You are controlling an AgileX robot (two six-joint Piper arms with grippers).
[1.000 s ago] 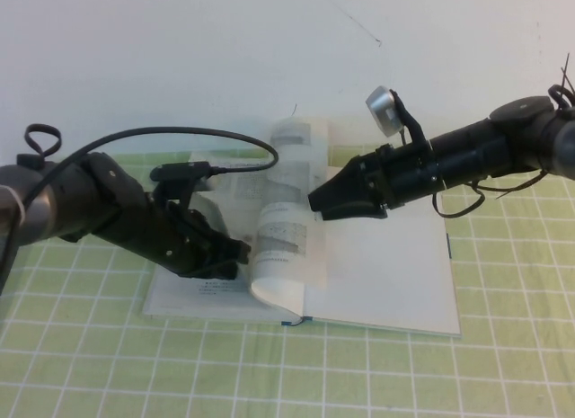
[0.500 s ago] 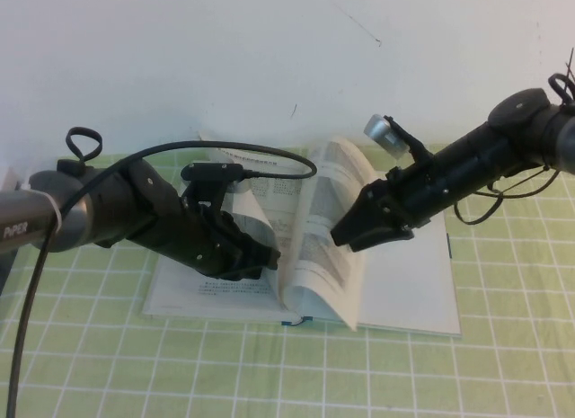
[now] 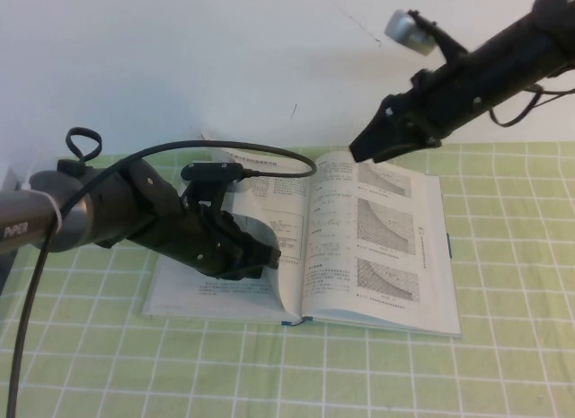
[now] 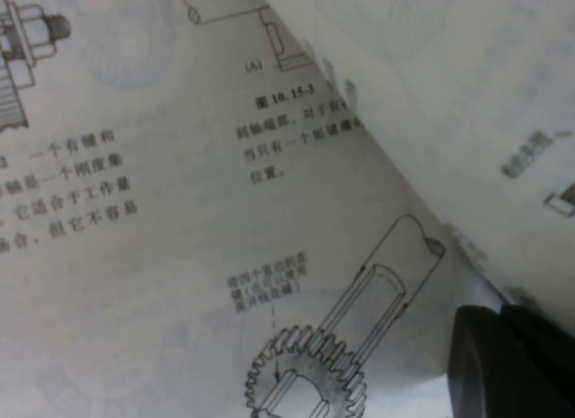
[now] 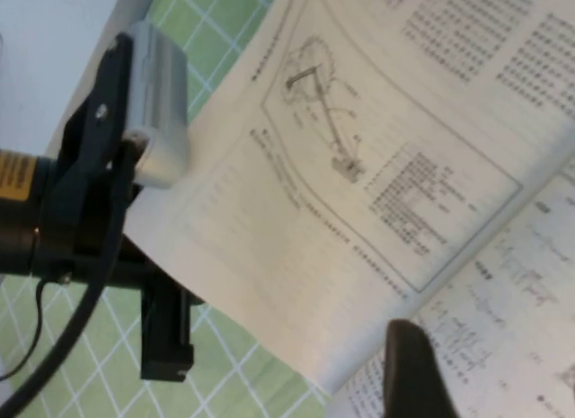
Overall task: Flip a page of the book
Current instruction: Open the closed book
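Observation:
The book [image 3: 395, 297] lies open on the mat, with its teal spine end at the front. Its right-hand page [image 3: 382, 229] lies flat and shows three grey graphs. On the left half a page [image 3: 269, 198] arches up near the spine. My left gripper [image 3: 262, 256] rests on the left-hand page beneath that arch, fingers [image 4: 503, 364] together on the paper [image 4: 225, 211]. My right gripper [image 3: 359, 153] hangs open in the air above the book's far right corner, holding nothing. One fingertip [image 5: 409, 373] shows over the book [image 5: 359, 166].
A green checkered mat [image 3: 503, 364] covers the table, with a white wall [image 3: 180, 58] behind. The left arm's black cable [image 3: 260, 153] loops over the book's far left part. The left wrist camera [image 5: 153, 103] shows in the right wrist view.
My right gripper has risen up and to the right, away from the book. The leaf that stood upright half a second ago now lies flat on the right half. The left arm has barely moved.

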